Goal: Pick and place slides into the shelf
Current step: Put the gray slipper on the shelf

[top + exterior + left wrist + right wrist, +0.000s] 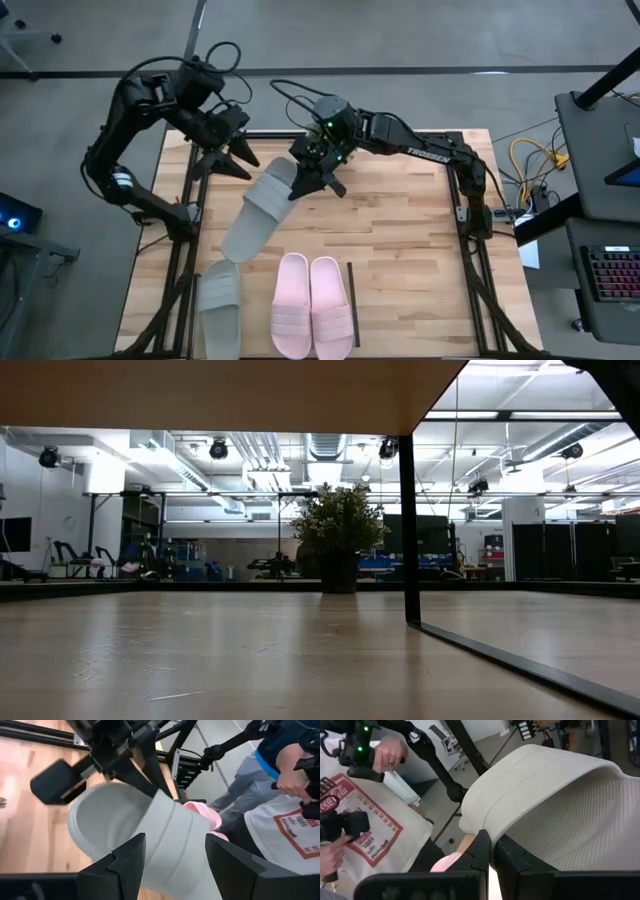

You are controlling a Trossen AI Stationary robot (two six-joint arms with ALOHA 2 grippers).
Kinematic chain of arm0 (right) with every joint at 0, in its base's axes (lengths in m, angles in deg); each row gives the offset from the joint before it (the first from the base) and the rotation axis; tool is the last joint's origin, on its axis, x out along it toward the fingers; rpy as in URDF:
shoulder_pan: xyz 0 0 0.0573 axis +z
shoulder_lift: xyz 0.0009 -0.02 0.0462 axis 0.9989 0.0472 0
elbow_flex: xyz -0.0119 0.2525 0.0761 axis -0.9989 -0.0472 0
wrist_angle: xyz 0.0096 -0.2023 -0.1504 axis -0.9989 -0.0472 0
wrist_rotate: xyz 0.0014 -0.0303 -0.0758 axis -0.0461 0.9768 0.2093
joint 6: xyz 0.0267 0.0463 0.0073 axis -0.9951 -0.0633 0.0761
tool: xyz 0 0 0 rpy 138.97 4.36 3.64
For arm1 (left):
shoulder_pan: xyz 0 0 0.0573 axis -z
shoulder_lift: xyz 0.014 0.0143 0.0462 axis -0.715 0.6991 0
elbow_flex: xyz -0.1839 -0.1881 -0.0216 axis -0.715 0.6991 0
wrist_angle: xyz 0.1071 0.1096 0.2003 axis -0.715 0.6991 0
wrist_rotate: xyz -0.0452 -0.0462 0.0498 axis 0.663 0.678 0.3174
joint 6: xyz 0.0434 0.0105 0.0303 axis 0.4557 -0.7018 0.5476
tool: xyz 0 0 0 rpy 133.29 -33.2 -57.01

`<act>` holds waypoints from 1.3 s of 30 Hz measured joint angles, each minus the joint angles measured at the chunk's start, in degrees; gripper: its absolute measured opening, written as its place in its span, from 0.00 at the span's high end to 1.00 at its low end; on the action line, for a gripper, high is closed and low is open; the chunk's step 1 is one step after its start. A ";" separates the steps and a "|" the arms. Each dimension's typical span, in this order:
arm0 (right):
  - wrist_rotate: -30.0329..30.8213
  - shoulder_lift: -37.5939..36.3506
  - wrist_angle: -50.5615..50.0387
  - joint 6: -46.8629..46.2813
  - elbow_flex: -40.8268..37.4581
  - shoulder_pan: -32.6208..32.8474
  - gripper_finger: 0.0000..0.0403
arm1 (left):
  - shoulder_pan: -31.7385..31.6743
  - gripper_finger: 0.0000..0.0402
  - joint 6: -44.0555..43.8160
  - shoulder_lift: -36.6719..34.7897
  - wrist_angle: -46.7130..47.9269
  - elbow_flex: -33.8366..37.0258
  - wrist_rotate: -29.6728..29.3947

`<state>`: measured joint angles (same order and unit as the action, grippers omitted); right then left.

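My right gripper (pixel 318 185) (pixel 491 855) is shut on a grey-green slide (pixel 258 212) above the far middle of the table. The slide slants toward the near left. My left gripper (pixel 240 162) (pixel 175 865) stands open beside the slide's far left side; in its wrist view the fingers frame the strap (pixel 172 837) without a touch showing. A second grey-green slide (pixel 220 300) and the pink pair (pixel 312 305) lie flat at the near edge. A thin black bar of the shelf (pixel 352 290) (pixel 408 530) stands beside the pink pair. My right gripper pinches the slide's side rim (pixel 520 837) between its two fingers, at the toe part beyond the strap. The fingers (pixel 142 772) come from the table's right, slanting down. The slide tilts with its toe end (pixel 286 170) high and its heel end (pixel 232 250) low, seemingly off the wood.
Black frame rails run along the table's left (pixel 190 230) and right (pixel 470 230) sides. A person in a white printed shirt (pixel 367 827) stands beyond the near edge, holding a device. Bare wood (pixel 410 240) lies right of the pink pair.
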<state>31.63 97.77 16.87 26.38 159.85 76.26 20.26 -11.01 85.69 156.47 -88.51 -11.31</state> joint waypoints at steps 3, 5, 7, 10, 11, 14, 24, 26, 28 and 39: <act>0.13 0.00 -0.54 0.42 0.00 0.54 0.98 | 0.00 0.52 -0.01 1.30 -0.20 -1.12 0.83; 0.13 0.00 -0.56 0.62 0.00 0.84 0.98 | 0.02 0.52 -0.02 1.90 -0.23 -1.82 0.94; 0.12 0.00 -0.57 0.86 0.00 1.07 0.98 | 0.04 0.52 -0.03 2.24 -0.20 -1.94 1.00; 0.13 0.00 -0.74 1.72 0.00 1.45 0.98 | 0.04 0.52 -0.01 2.83 0.19 -1.71 1.28; 0.12 0.00 -0.74 1.81 0.00 1.55 0.98 | 0.04 0.52 -0.01 3.12 0.69 -1.71 1.74; 0.02 0.00 -0.75 3.53 0.00 1.78 0.98 | 0.04 0.52 -0.07 3.96 2.67 -1.68 4.93; -0.05 0.00 -0.87 6.40 0.00 2.49 0.98 | 0.11 0.52 -0.64 5.71 3.25 -1.66 7.31; -0.23 0.00 -0.91 6.44 0.00 2.68 0.98 | 0.56 0.52 -0.66 6.22 3.25 -1.66 7.34; -0.33 0.00 -0.89 6.44 0.00 2.74 0.98 | 0.92 0.52 -0.62 6.79 3.25 -1.66 7.38; -0.44 0.00 -1.36 6.60 0.00 2.65 0.98 | 3.63 0.52 -0.68 7.80 3.23 -1.66 10.14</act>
<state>31.19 97.77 15.51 32.97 159.85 78.91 23.88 -11.69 93.49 159.70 -90.17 -1.17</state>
